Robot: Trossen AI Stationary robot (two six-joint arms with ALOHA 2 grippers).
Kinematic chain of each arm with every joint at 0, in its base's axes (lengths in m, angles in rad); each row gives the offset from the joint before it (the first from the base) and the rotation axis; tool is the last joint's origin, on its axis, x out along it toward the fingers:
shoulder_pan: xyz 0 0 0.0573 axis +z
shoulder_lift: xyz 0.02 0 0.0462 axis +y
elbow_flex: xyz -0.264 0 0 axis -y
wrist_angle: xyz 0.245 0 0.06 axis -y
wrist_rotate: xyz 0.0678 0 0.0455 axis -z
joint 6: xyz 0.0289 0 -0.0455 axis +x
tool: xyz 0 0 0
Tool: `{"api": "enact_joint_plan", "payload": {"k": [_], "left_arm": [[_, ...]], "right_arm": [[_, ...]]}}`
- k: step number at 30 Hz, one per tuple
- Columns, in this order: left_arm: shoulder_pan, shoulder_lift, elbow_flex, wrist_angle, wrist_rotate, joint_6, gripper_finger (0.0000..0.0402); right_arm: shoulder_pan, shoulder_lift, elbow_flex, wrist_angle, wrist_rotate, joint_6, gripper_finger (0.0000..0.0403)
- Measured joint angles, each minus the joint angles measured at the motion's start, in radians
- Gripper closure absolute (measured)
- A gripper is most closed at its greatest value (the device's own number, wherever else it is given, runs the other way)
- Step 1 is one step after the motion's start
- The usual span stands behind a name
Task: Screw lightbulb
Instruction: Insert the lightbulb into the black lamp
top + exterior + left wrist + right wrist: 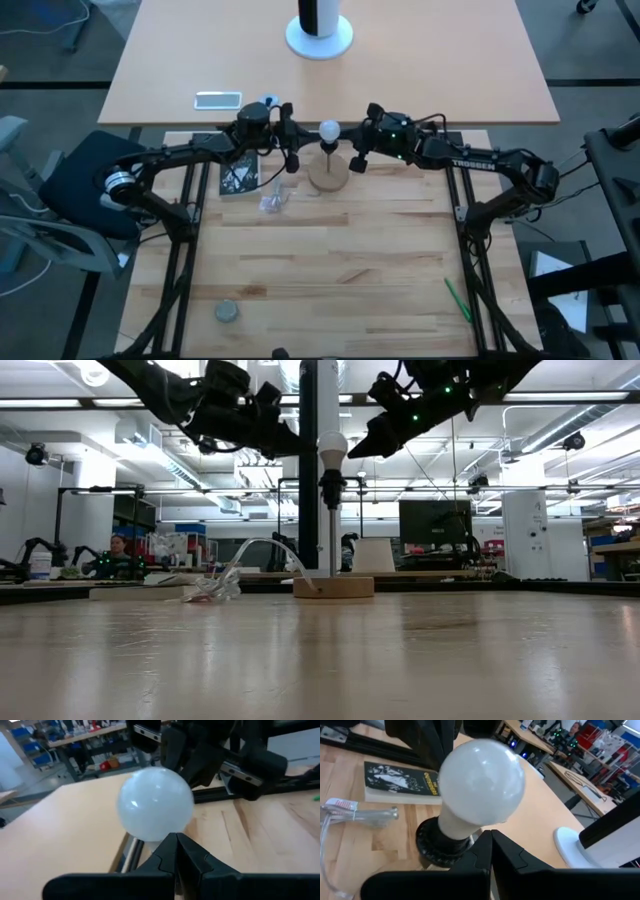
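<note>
The white frosted lightbulb (329, 130) stands upright with its base in the black socket (331, 488). The socket tops a thin stem on the round wooden disc (328, 172). My left gripper (297, 452) is shut and points at the globe from the table's left. My right gripper (353, 453) is shut and points at it from the right, at globe height. The bulb fills the left wrist view (156, 804) and the right wrist view (482, 780), just beyond the shut fingertips (175, 842) (490, 840). My left gripper's shut tip is close beside the bulb's globe, level from the table's left; I cannot tell whether it touches. My right gripper's shut tip is close to the bulb's neck (457, 827), slanting down from the right; I cannot tell whether it touches.
A crumpled clear plastic wrapper (272, 195) and a dark booklet (238, 178) lie left of the disc. A green pen (458, 300) and a grey round piece (227, 313) lie near the front. A white stand (319, 35) and a white device (218, 99) sit on the far table.
</note>
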Motion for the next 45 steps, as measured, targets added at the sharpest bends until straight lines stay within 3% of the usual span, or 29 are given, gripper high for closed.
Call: {"api": "enact_joint_plan", "payload": {"k": [20, 30, 35, 45], "left_arm": [[0.001, 0.04, 0.0, 0.045, -0.012, -0.018, 0.0401], [0.001, 0.022, 0.0, 0.022, -0.004, -0.015, 0.0401], [0.001, 0.014, 0.0, 0.05, -0.076, 0.0, 0.0401], [0.001, 0.014, 0.0, 0.074, -0.056, 0.0, 0.0401]], "right_arm": [[0.007, 0.0, 0.0, -0.016, -0.072, 0.009, 0.0403], [0.007, 0.0, 0.0, -0.068, 0.059, 0.01, 0.0403], [0.0, 0.0, 0.0, -0.038, 0.063, 0.004, 0.0403], [0.003, -0.001, 0.0, -0.017, 0.053, 0.019, 0.0403]]}}
